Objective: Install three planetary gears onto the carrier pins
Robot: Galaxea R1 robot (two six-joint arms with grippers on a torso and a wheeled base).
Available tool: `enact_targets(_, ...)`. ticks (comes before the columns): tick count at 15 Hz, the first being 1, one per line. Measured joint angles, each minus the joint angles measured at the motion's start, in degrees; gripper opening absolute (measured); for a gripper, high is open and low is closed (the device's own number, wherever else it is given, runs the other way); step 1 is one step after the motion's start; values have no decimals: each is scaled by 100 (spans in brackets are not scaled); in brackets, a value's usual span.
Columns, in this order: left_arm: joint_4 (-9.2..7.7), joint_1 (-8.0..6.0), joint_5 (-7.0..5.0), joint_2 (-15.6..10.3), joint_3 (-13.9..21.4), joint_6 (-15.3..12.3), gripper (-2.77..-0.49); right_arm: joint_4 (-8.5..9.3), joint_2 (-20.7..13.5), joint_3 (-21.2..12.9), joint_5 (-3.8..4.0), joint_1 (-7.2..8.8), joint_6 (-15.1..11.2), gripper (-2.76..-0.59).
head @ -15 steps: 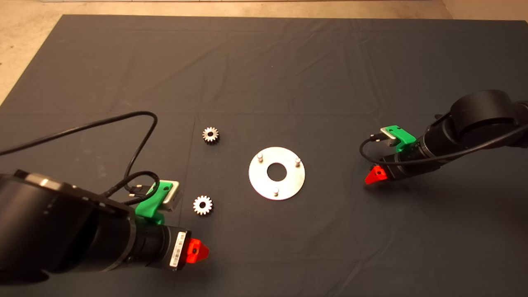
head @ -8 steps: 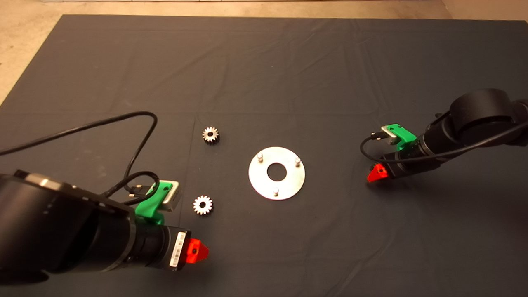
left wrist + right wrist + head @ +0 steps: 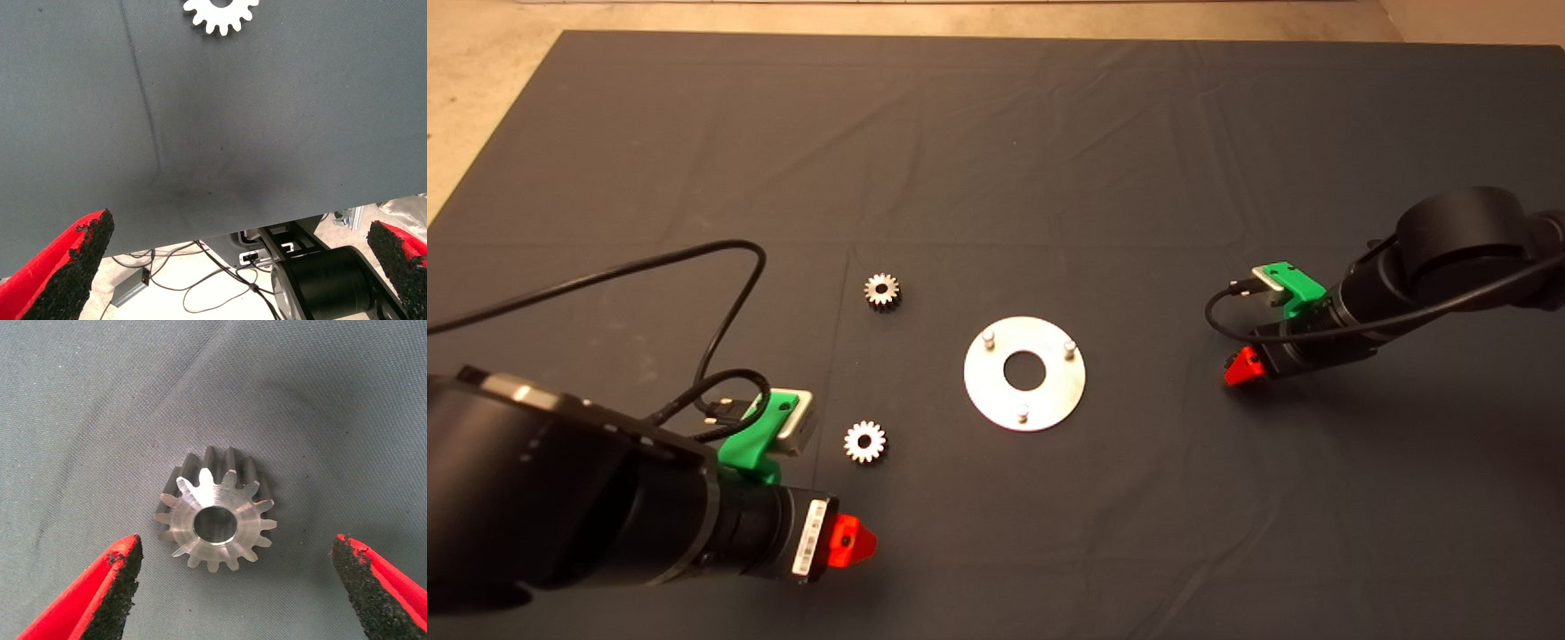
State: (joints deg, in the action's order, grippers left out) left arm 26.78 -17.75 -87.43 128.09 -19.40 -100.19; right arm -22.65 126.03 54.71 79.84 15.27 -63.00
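Observation:
The shiny round disc [image 3: 983, 391] lies mid-mat with its three carrier pins [image 3: 988, 339] upright and bare. Two planetary gears rest flat on the mat left of it, one farther back [image 3: 881, 290] and one nearer the front [image 3: 864, 441]. The right wrist view shows a third gear [image 3: 215, 520] flat on the mat between the spread fingers of my right gripper [image 3: 237, 547], which do not touch it. That gripper [image 3: 1240, 366] hovers right of the disc and hides this gear from above. My left gripper [image 3: 854, 540] is open just in front of the nearer gear [image 3: 221, 13].
A black cable [image 3: 694, 258] loops over the mat from the left arm. The mat's front edge [image 3: 267, 223] and the floor with wires beyond it show between the left fingers [image 3: 73, 267].
My right gripper has drifted slightly to the right and back over its gear. The left arm, the disc and the two loose gears have not moved.

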Motion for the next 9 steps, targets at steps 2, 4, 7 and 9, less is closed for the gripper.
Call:
enact_targets(2,2,0,0,0,0,0,-50,0,0,6,-1,1,0,-140)
enact_targets(4,2,0,0,0,0,0,-50,-2,2,46,-4,1,0,-140)
enact_targets(7,2,-2,0,0,0,0,-50,-4,0,72,1,-1,-1,-140)
enact_targets(9,0,0,0,0,0,0,-50,-4,5,72,-4,-1,-1,-140)
